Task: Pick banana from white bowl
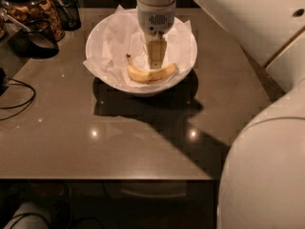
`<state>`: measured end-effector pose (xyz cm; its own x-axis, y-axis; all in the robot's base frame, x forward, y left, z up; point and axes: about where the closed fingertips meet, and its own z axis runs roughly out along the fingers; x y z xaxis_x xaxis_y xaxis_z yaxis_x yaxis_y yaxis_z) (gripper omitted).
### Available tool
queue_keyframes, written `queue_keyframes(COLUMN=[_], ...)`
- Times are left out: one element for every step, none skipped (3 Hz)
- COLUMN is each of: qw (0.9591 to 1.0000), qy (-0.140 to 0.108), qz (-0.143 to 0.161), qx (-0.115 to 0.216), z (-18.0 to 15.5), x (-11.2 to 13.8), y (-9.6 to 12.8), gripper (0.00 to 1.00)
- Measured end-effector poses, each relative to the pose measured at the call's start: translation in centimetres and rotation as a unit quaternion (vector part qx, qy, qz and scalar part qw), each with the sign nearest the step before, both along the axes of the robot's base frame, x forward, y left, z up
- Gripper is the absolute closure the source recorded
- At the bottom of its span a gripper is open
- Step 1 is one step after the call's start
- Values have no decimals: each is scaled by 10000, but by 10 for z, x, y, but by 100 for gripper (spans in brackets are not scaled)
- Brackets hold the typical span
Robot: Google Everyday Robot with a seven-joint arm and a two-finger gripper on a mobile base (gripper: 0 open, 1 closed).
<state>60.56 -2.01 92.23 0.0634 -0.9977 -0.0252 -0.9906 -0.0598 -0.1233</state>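
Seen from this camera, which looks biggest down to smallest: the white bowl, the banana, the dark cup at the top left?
1. Wide round white paper-lined bowl.
2. Curved yellow banana and dark cup: similar, too close to rank.
The gripper hangs over the banana's middle, inside the bowl.
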Motion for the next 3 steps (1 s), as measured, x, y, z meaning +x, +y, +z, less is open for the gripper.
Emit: queue_keyframes(qw=[9999,9998,9996], qy=[95,155,202], qz=[49,101,132], qx=[-64,-108,-143], z=[-9,-16,-21], x=[2,6,10], y=[2,2,2], gripper=[49,44,44])
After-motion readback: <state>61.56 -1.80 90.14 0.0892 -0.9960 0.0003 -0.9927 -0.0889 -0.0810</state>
